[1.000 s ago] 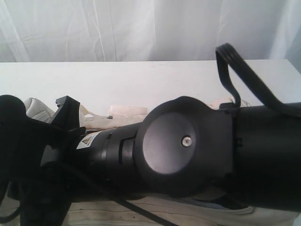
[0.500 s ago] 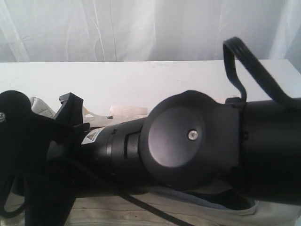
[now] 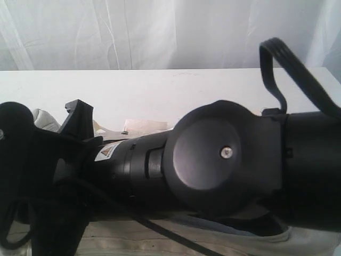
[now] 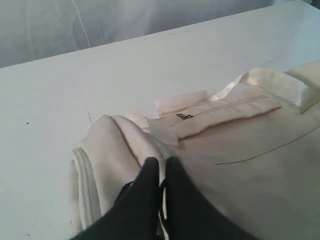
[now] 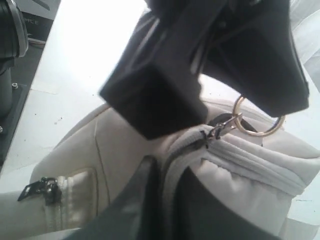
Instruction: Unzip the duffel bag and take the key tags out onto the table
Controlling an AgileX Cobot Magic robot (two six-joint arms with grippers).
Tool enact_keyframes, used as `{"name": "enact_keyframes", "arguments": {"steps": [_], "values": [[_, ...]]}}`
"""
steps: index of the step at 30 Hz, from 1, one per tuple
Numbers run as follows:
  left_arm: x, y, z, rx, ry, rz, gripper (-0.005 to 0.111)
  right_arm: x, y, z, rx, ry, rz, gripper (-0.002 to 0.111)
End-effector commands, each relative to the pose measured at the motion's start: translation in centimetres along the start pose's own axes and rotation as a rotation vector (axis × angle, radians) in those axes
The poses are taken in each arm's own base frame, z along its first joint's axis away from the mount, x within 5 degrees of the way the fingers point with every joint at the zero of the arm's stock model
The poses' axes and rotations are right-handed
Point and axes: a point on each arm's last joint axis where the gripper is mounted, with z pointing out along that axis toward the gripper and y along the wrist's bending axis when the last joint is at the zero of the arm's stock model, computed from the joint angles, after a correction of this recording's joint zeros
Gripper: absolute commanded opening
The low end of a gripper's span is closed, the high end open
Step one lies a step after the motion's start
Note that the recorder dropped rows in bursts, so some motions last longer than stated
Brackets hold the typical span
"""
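The cream-white duffel bag (image 4: 260, 165) lies on the white table (image 4: 65, 100), its webbing handle (image 4: 280, 82) slack on top. My left gripper (image 4: 162, 167) is shut, pinching a fold of fabric at the bag's end, short of a small zipper pull (image 4: 184, 116). My right gripper (image 5: 167, 175) is shut on the grey zipper edge (image 5: 250, 155) of the bag's mouth, one finger outside and one inside. A zipper pull (image 5: 220, 127) with a gold ring (image 5: 257, 122) sits just beyond. The key tags are hidden.
My right arm's black body (image 3: 224, 160) blocks most of the exterior view, leaving only strips of the bag (image 3: 133, 234) and the table (image 3: 160, 90). A side pocket zipper pull (image 5: 40, 190) shows. The other arm's black bulk (image 5: 200, 65) hangs over the bag.
In the exterior view my right arm has shifted right and slightly up. The dark gap of the bag's mouth under it shows a little wider.
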Motion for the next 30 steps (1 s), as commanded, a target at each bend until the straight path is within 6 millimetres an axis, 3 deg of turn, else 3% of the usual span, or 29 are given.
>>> {"name": "enact_keyframes", "arguments": {"steps": [1, 2, 4, 6, 10, 14, 23, 30], "values": [[-0.2, 1.0, -0.1, -0.101, -0.005, 0.044, 0.0, -0.9, -0.8, -1.1, 0.084, -0.035, -0.033, 0.035], [-0.2, 1.0, -0.1, -0.101, -0.005, 0.045, 0.0, -1.0, -0.9, -1.3, 0.099, -0.039, -0.029, 0.046], [-0.2, 0.9, -0.1, -0.089, -0.009, 0.044, 0.0, -1.2, -0.2, -1.5, 0.019, -0.046, -0.018, 0.049], [-0.3, 0.5, -0.1, -0.052, -0.022, 0.035, 0.0, -1.2, 0.6, -1.7, -0.067, -0.044, 0.011, 0.045], [-0.4, -0.3, -0.1, 0.04, -0.027, -0.009, 0.0, -1.1, -0.3, -1.5, 0.026, -0.044, 0.026, 0.043], [-0.8, -1.3, -0.3, 0.154, -0.071, -0.029, 0.0, -0.7, 0.2, -0.9, -0.023, -0.025, 0.137, 0.043], [-2.6, -0.5, -3.2, 0.243, -0.148, -0.077, 0.0, 0.4, 0.8, 0.6, -0.061, 0.023, 0.161, 0.043], [-2.0, -1.2, -3.5, 0.326, -0.074, -0.096, 0.0, 1.0, 0.3, 1.4, 0.007, 0.039, 0.168, 0.039]]}}
